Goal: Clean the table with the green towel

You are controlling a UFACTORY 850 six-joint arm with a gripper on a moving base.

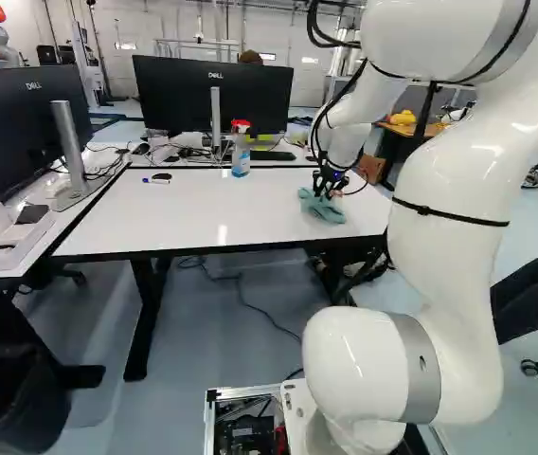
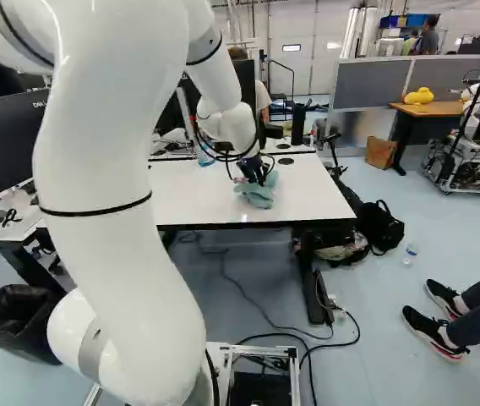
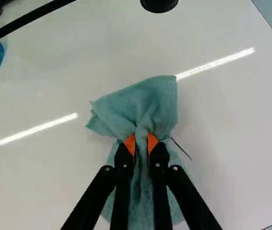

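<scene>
1 green towel [image 1: 328, 210] gripped on white table [image 1: 203, 213]

Left base view: the gripper [image 1: 324, 191] holds the towel near the table's right end; a spray bottle [image 1: 241, 156] stands farther left.

Right base view: a black bag [image 2: 381, 228] sits on the floor.

Wrist view: 2 orange pads [image 3: 130, 143] pinch bunched cloth.

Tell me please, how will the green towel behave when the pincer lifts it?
The towel would probably hang floppy, since it gathers in soft folds between the pincer pads. It seems unlikely to slip out at once, as both pads press it. Its loose ends, spread on the table, would likely droop.
</scene>
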